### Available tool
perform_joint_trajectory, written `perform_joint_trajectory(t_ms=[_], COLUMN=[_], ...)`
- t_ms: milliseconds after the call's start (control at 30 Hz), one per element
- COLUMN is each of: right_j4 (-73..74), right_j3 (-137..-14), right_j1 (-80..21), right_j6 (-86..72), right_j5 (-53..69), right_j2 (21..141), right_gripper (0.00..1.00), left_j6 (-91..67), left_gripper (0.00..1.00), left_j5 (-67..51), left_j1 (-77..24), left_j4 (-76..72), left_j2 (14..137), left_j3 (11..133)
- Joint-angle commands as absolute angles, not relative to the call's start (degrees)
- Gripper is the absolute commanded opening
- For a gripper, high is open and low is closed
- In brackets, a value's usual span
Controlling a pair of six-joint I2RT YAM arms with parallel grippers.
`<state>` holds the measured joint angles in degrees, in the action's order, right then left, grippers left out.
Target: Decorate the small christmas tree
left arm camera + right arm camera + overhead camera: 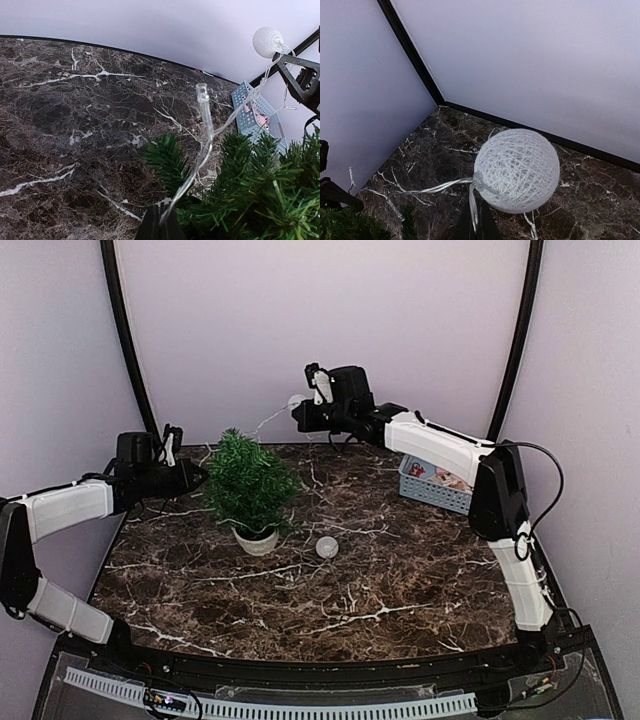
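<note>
Top external: left gripper [200,476] and right gripper [297,413] pinch light string [268,421] beside tree [248,485]; basket [432,486], ball [326,546] nearby.

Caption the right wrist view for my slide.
Right gripper pinches the light-string wire beside a white woven ball.

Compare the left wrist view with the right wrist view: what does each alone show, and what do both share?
Only the left wrist view shows the blue basket. Only the right wrist view shows the black post at the table's far left corner. Both show the white thread ball, the light string, the small christmas tree and the marble table.
</note>
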<state>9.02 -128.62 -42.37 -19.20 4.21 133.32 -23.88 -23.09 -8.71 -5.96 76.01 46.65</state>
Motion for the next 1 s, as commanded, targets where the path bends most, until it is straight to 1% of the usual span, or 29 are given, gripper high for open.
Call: perform_joint_trajectory(t_ms=[0,67,167,267,333,400,433,467,500,533,600,667,833,967], right_j4=[9.06,7.69,8.31,9.79,9.24,8.04,7.93,7.98,8.13,8.37,9.35,11.09,14.42,16.15], right_j3=[-124.58,-119.83,-115.37,-111.50,-107.93,-104.47,-103.36,-102.34,-101.50,-100.71,-99.53,-98.56,-95.74,-93.93], right_j1=[-42.01,-41.99,-41.96,-42.13,-42.32,-42.45,-42.53,-42.66,-42.76,-42.92,-43.25,-43.75,-46.28,-48.11], right_j6=[-20.49,-20.25,-19.66,-19.06,-18.70,-18.32,-18.31,-18.23,-18.16,-18.28,-18.33,-18.69,-19.27,-20.60], right_j5=[4.35,4.22,3.96,4.42,4.46,4.99,5.53,6.34,7.49,8.28,9.96,11.10,11.58,11.57], right_j2=[131.54,129.07,126.23,124.18,121.79,119.13,117.93,116.88,115.89,115.01,113.59,112.11,109.20,107.96], right_gripper=[0.00,0.00,0.00,0.00,0.00,0.00,0.00,0.00,0.00,0.00,0.00,0.00,0.00,0.00], left_j6=[-22.52,-22.17,-21.63,-21.18,-20.56,-19.40,-19.06,-18.52,-18.27,-17.79,-17.03,-16.20,-13.83,-11.61], left_gripper=[0.04,0.07,0.19,0.24,0.31,0.43,0.46,0.52,0.56,0.61,0.67,0.70,0.72,0.73], left_j5=[-25.96,-26.21,-26.69,-27.07,-26.04,-23.78,-22.92,-21.02,-20.05,-18.31,-16.44,-16.73,-19.06,-18.41], left_j1=[-8.15,-8.09,-8.09,-8.09,-8.09,-8.09,-8.09,-8.09,-8.09,-8.09,-8.13,-8.21,-10.36,-14.83], left_j4=[-6.50,-6.13,-5.14,-5.05,-4.88,-3.55,-2.45,-1.88,-0.84,-0.60,0.82,1.29,2.95,7.30], left_j2=[77.84,78.78,79.49,78.66,76.92,74.58,73.72,71.74,69.48,68.40,64.75,61.01,51.86,50.31], left_j3=[49.18,49.59,50.15,50.25,49.86,49.64,49.41,49.23,48.61,48.21,46.63,43.77,40.27,40.78])
